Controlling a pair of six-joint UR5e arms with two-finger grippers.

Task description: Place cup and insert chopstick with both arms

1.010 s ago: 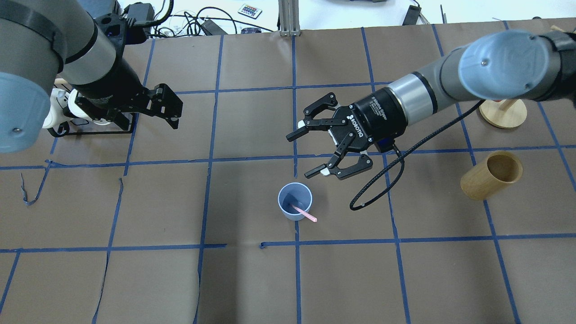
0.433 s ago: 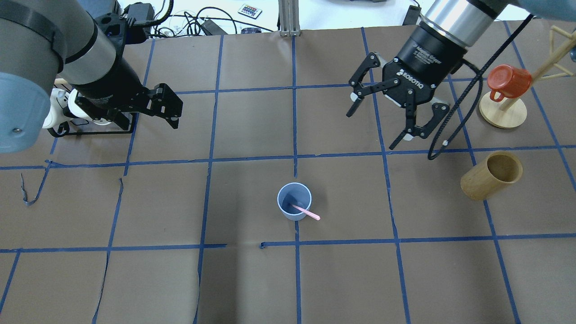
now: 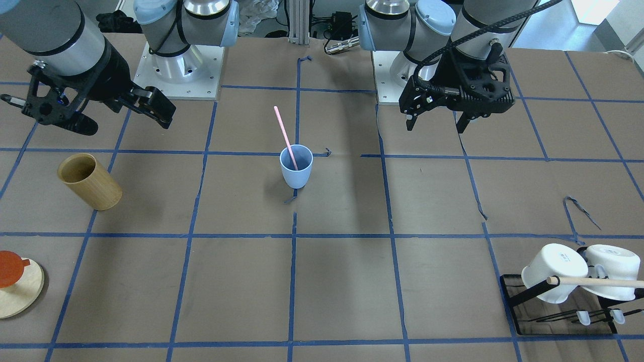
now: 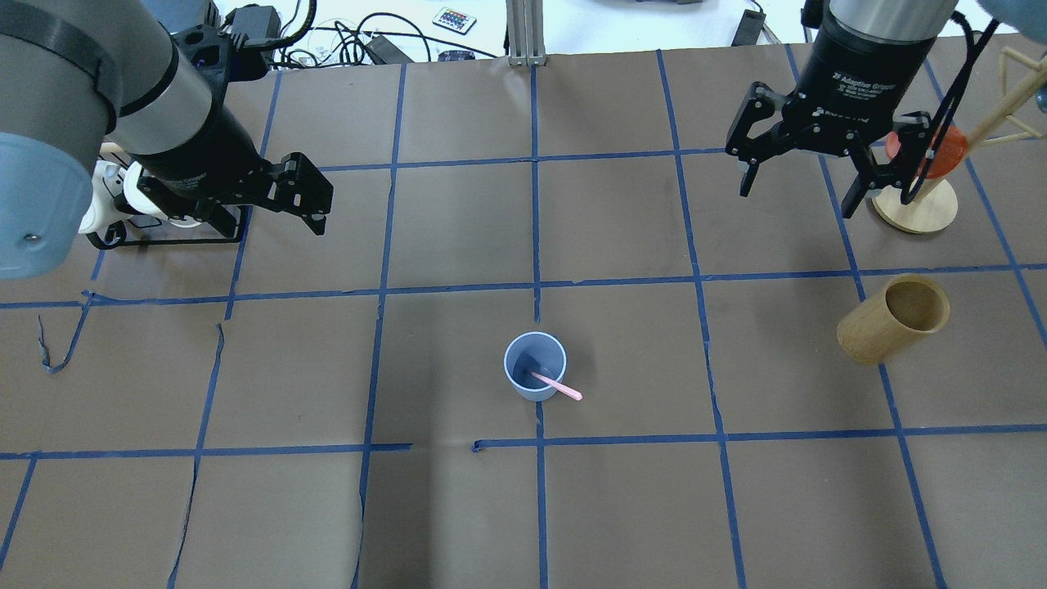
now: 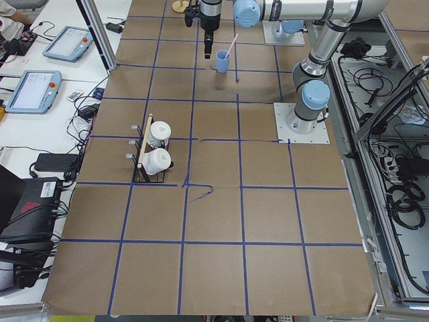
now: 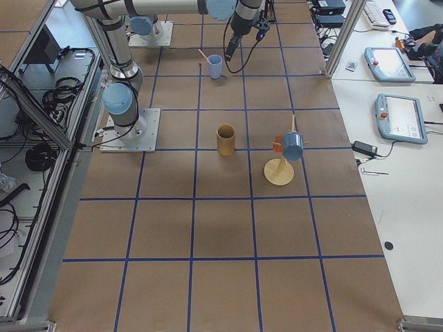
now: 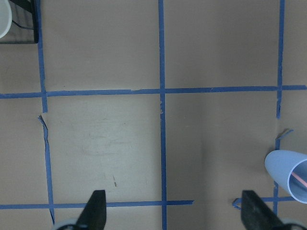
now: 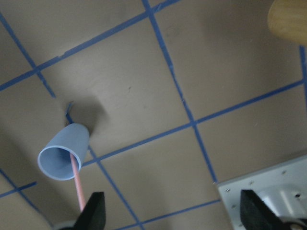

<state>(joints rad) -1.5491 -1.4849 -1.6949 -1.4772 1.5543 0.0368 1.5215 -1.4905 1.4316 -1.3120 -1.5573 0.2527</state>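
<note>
The light blue cup (image 4: 535, 366) stands upright near the table's middle, also in the front view (image 3: 296, 166). One pale pink chopstick (image 4: 558, 386) leans in it, sticking out above the rim (image 3: 285, 131). My right gripper (image 4: 797, 198) is open and empty, high at the far right, well away from the cup; its wrist view shows the cup (image 8: 64, 155) and the chopstick (image 8: 76, 184). My left gripper (image 4: 270, 214) is open and empty at the far left; the cup (image 7: 290, 175) shows at its wrist view's right edge.
A tan bamboo cylinder (image 4: 891, 319) stands upright at the right. A wooden mug tree (image 4: 916, 204) with a red mug (image 4: 941, 151) stands behind my right gripper. A black rack (image 3: 563, 301) with white mugs (image 3: 553, 274) and a wooden rod (image 3: 593, 281) sits at the left.
My right gripper has pulled away from the cup, back and to the right, turning to point downward and staying open. The chopstick stays in the cup. The left arm has not moved.
</note>
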